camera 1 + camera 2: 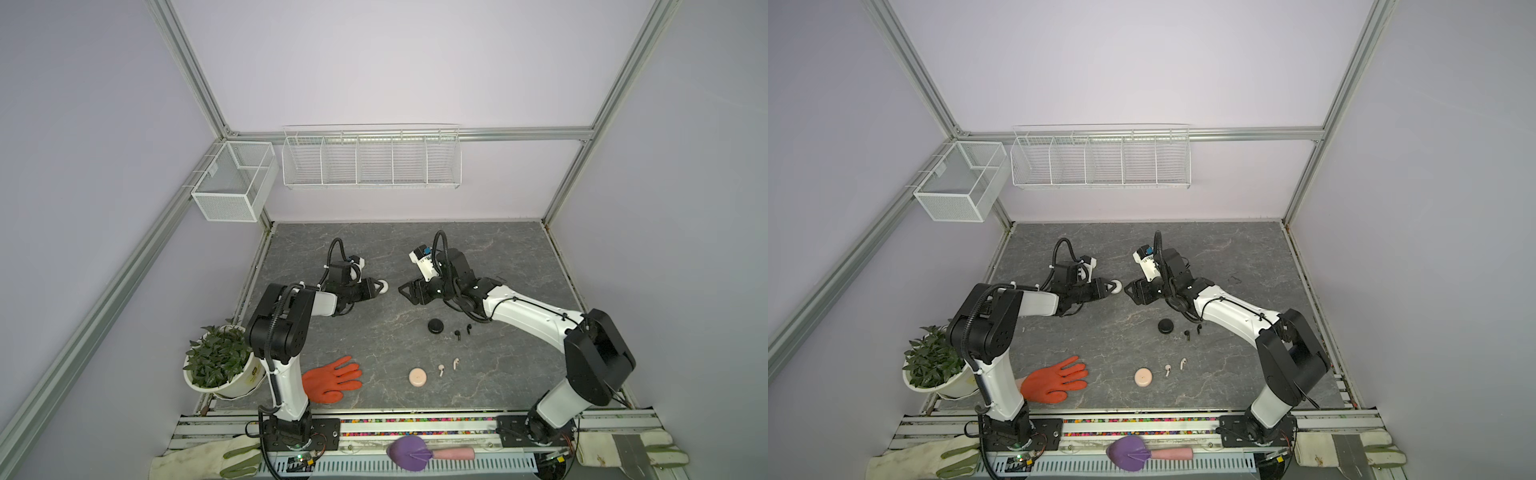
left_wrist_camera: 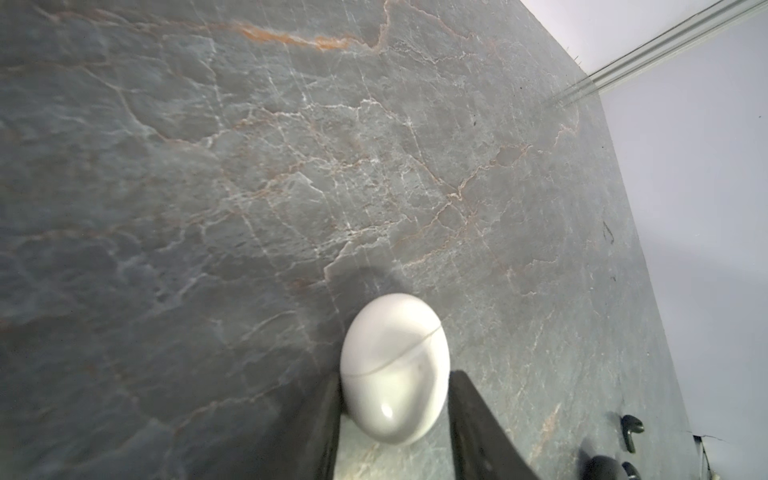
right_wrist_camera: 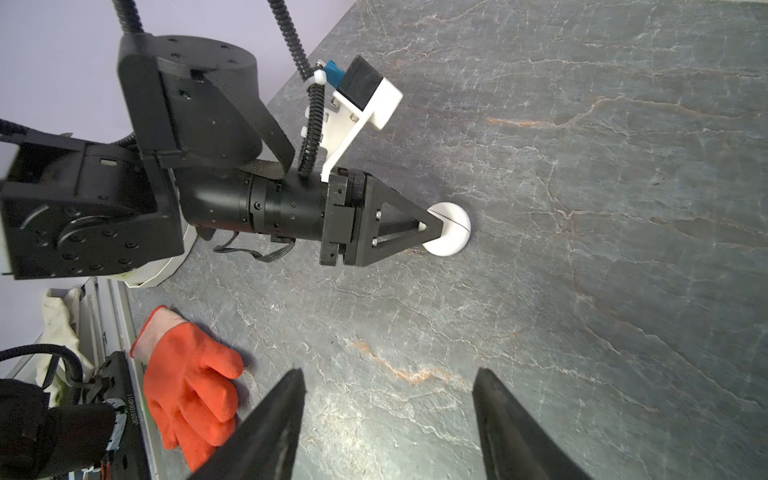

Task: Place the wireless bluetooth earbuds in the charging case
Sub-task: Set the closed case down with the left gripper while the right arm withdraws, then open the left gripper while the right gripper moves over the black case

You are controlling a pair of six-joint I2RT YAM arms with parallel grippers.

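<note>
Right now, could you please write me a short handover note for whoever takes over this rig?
Left gripper: jaws flank the closed white case; grip unclear.
Right gripper: open, empty, apart from it.
Black case with two black earbuds beside it; pink case with two pale earbuds beside it; both look closed.
Done: none of those four is in a case; white earbuds not in view.
Left: open cases, seat each pair.
</note>
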